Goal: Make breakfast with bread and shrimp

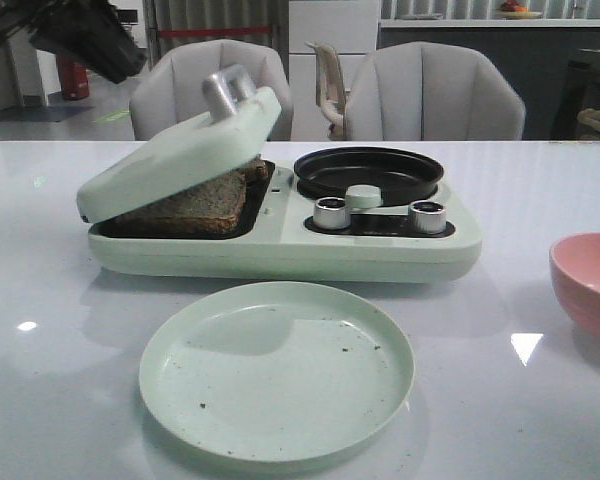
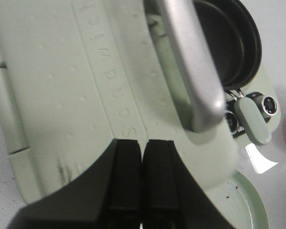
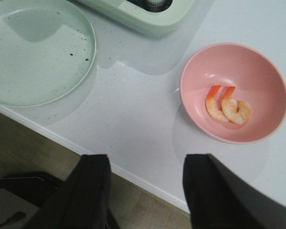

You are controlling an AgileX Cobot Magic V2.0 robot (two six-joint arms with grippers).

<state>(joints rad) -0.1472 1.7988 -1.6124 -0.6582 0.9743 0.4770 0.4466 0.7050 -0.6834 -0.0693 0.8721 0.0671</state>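
The bread (image 1: pixel 195 205) lies stacked in the left bay of the mint-green breakfast maker (image 1: pixel 280 250), looking dark brown. The hinged lid (image 1: pixel 180 150) with its silver handle (image 1: pixel 230 90) rests tilted on it, half shut. My left gripper (image 2: pixel 143 143) is shut and empty, hovering above the lid (image 2: pixel 86 95) beside the handle (image 2: pixel 190 71). Its arm (image 1: pixel 80 40) shows at the upper left of the front view. Two shrimp (image 3: pixel 226 106) lie in the pink bowl (image 3: pixel 257 76). My right gripper (image 3: pixel 145 160) is open and empty over the table's front edge, short of the bowl.
A round black pan (image 1: pixel 368 172) sits in the maker's right bay behind two silver knobs (image 1: pixel 331 212). A mint-green plate (image 1: pixel 277 368) with crumbs lies in front of the maker. The pink bowl (image 1: pixel 590 285) stands at the right edge. Chairs stand behind the table.
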